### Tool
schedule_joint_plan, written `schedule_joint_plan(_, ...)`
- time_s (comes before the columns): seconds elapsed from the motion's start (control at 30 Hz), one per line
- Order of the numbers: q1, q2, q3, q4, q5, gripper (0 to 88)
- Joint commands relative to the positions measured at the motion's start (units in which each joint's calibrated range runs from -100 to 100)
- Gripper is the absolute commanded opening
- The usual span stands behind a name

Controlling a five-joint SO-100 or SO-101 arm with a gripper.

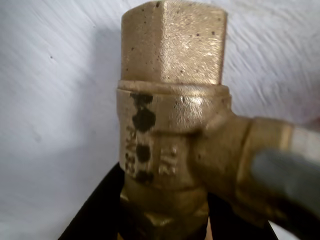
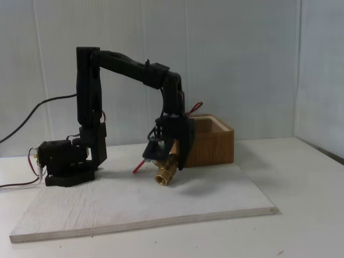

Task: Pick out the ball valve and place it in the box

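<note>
My end effector (image 2: 171,164) is clamped on the ball valve (image 2: 165,172), lifted off the board, just left of the box (image 2: 212,141).

ball valve (image 2: 164,173) left of box (image 2: 210,141)

In the fixed view, open board (image 2: 107,207) fills the lower left; the box (image 2: 212,142) blocks the centre right.

In the wrist view the ball valve (image 1: 172,130) bears raised cast characters running sideways on its brass body, partly covered by black blotches; one group looks like "PN" followed by digits, another like "1/2", but neither reads with certainty
</note>
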Motion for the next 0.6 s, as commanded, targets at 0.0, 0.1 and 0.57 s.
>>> schedule_joint_plan(0.0,1.5,1.7,-0.2,-6.0,0.2,4.6)
schedule_joint_plan(0.1,2.0,2.6,-0.4,-7.9,0.2,4.6)
schedule_joint_plan(0.57,2.9,4.2,-0.1,-10.5,0.3,4.4)
